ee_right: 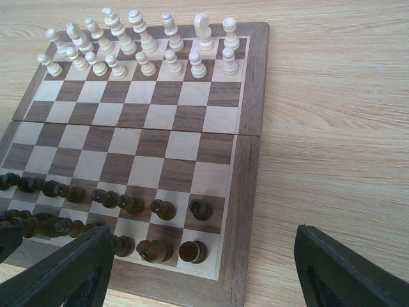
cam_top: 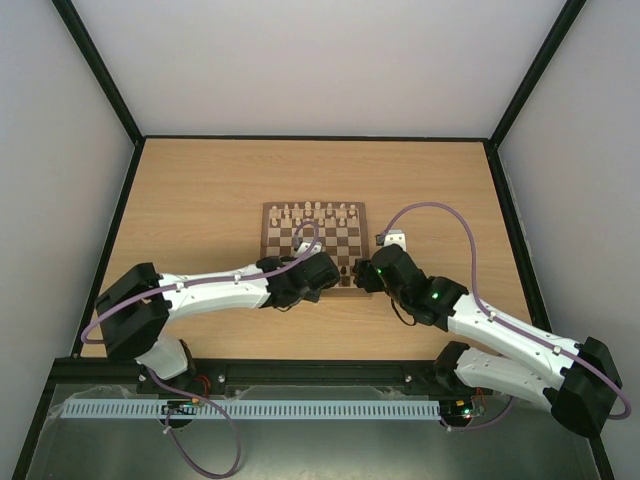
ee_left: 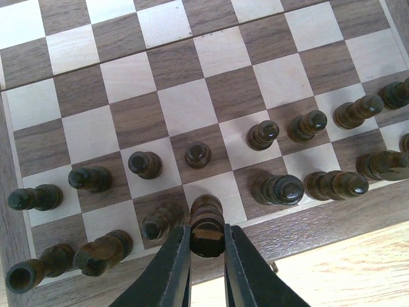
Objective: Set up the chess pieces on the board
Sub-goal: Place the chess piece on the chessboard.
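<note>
Between your left fingers point(ee_left: 176, 268) a dark piece point(ee_left: 206, 220) is clamped: lower it upright onto the back-row square point(ee_left: 220, 192), clear of the neighbour point(ee_left: 160, 222) beside them. Right fingers point(ee_right: 70, 272) stand apart.

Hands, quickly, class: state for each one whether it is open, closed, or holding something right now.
Left hand: closed on a dark piece.
Right hand: open, holding nothing.

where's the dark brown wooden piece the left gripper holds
Bottom centre of the left wrist view: the piece, in the left gripper, over the chequered board's edge row.
</note>
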